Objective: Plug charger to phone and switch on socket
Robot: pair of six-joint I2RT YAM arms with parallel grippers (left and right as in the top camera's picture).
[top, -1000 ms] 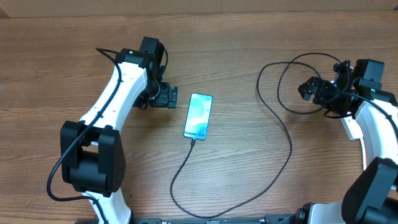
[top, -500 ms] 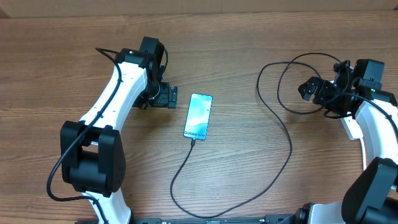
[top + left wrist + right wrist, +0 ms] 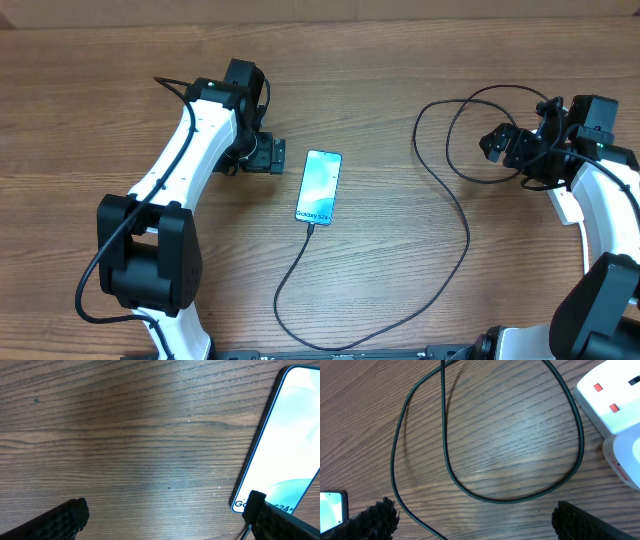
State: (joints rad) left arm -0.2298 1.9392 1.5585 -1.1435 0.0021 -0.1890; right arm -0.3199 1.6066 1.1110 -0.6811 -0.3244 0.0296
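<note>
A wooden table (image 3: 400,80) seen from above, with a robot arm on each side. A slim phone (image 3: 319,187) lies flat near the middle, its light-blue screen facing up and small "Galaxy S24" lettering at its lower end.

The left end effector (image 3: 266,156) sits just to the left of the phone, level with the phone's upper half. It is spread wide and holds nothing. In the left wrist view its two dark fingers (image 3: 67,517) frame bare wood, with the phone's lower left corner beside the far one.

The charger (image 3: 467,235), a thin black cable, meets the phone's bottom edge. Whether the tip is fully seated cannot be told. From there it runs down away from the phone, sweeps to the phone's right, then climbs into loose loops well to the phone's right.

The right end effector (image 3: 497,142) hovers at those loops, far right of the phone, also spread wide and empty.

The socket (image 3: 612,402), white with two red switches (image 3: 597,387), shows in the right wrist view and partly in the overhead view, under the right arm. It lies past the cable loop, on the side away from the phone.
</note>
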